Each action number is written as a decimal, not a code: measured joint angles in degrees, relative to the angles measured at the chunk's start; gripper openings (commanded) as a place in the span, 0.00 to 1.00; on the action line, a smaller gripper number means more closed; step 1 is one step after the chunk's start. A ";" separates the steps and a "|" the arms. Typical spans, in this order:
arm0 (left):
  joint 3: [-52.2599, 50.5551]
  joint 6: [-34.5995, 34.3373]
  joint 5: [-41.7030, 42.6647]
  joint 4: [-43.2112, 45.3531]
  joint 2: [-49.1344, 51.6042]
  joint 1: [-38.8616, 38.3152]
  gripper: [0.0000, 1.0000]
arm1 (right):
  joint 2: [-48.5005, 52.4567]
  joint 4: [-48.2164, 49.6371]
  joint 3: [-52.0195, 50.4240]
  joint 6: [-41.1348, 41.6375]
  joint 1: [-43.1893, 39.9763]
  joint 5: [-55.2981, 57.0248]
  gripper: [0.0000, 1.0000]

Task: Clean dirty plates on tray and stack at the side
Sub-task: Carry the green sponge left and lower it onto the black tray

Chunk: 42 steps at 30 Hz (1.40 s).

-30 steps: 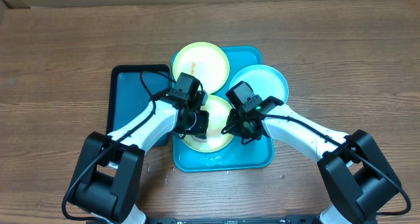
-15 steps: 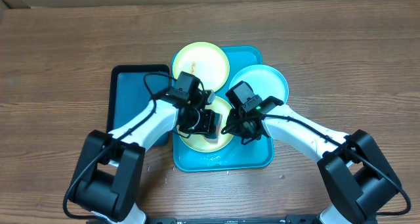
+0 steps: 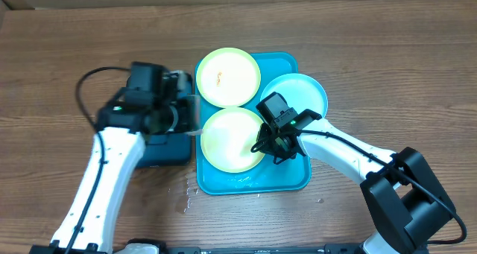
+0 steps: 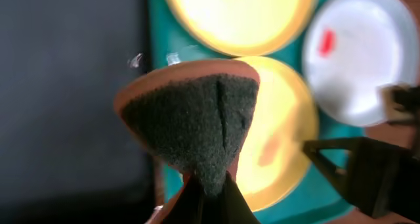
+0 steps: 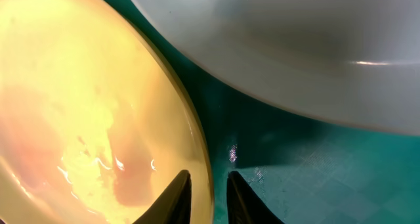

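The left jaws, clamped on a sponge [image 4: 197, 122], have swung from over the near yellow plate [image 3: 232, 138] toward nine o'clock, above the dark tray [image 3: 160, 151], uncovering that plate.

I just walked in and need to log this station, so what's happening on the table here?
Two robot arms are cleaning plates. The left gripper pinches a green-faced scouring sponge over the dark navy rectangular tray's edge. The right gripper straddles the rim of the wet-looking near pale yellow round plate; whether it grips is unclear. The far yellow plate has an orange smear, the light blue plate a red smear. All three lie on the teal plastic tray, none stacked aside.
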 measured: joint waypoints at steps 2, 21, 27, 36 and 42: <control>-0.02 1.20 -2.23 -2.38 0.50 2.14 0.04 | 0.00 0.04 -0.02 0.02 0.00 -0.02 0.25; -3.87 4.42 -12.52 -1.14 18.67 3.45 0.53 | 0.00 0.07 -0.02 0.26 0.00 0.00 0.49; -2.49 3.23 -12.92 -4.07 18.64 3.45 0.61 | 0.00 0.07 -0.02 0.11 0.00 0.00 0.53; 8.13 0.72 -12.92 -5.09 9.29 3.45 0.61 | 0.00 0.07 -0.11 0.09 0.00 0.00 0.45; 11.63 -2.05 -12.92 -4.90 -0.98 3.45 0.63 | 0.35 0.04 -0.22 0.44 0.15 -0.04 0.40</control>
